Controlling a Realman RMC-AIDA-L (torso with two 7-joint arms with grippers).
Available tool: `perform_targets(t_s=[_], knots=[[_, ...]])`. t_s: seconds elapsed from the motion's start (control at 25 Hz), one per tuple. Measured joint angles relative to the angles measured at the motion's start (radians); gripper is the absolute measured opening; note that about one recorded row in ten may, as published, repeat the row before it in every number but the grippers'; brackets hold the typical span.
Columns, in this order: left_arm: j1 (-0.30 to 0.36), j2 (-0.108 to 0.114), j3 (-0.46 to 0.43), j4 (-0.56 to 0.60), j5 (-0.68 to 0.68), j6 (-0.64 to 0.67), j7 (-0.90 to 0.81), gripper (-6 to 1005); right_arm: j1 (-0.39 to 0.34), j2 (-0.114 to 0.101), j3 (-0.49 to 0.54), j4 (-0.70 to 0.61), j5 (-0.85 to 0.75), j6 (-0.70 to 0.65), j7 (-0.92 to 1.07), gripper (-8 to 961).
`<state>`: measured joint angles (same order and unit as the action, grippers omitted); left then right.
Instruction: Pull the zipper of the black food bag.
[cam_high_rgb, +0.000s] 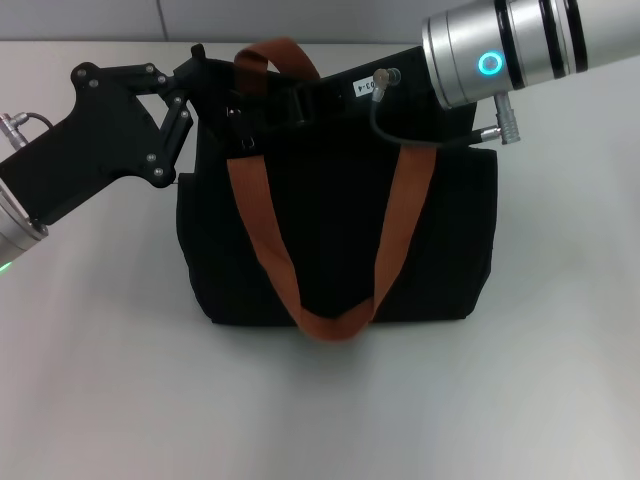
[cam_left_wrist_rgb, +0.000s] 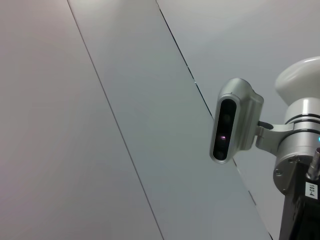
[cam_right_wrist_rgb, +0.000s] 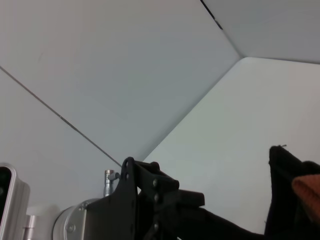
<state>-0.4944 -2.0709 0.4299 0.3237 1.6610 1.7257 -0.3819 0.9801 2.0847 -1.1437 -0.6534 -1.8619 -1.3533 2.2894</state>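
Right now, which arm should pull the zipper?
I can't see the zipper. Both claws reach the black food bag's top edge: left claw at its left corner, right claw close beside it. Probably the right, though that's uncertain.

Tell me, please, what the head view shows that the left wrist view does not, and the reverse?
Of the two, only the head view shows the black food bag on the table, its orange-brown straps, and the left gripper at the bag's top edge. Of the two, only the left wrist view shows a silver camera housing. Both show the right arm.
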Motion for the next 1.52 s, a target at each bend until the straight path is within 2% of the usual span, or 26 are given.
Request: perform_targets(t_s=[0.24, 0.76, 1.04, 1.52], knots=[[0.003, 0.000, -0.004, -0.006, 0.000, 0.000, 0.007, 70, -0.004, 0.001, -0.024, -0.035, -0.005, 0.000, 0.009, 3], [0.007, 0.000, -0.006, -0.011, 0.001, -0.007, 0.011, 75, -0.029, 0.002, -0.060, -0.133, -0.078, 0.033, 0.116, -2], [0.007, 0.002, -0.010, -0.011, -0.007, -0.011, 0.011, 78, -0.079, 0.002, -0.103, -0.231, -0.120, 0.040, 0.197, -2], [0.007, 0.003, -0.018, -0.011, -0.011, -0.019, 0.011, 83, -0.167, 0.000, -0.104, -0.337, -0.138, 0.024, 0.247, -2]])
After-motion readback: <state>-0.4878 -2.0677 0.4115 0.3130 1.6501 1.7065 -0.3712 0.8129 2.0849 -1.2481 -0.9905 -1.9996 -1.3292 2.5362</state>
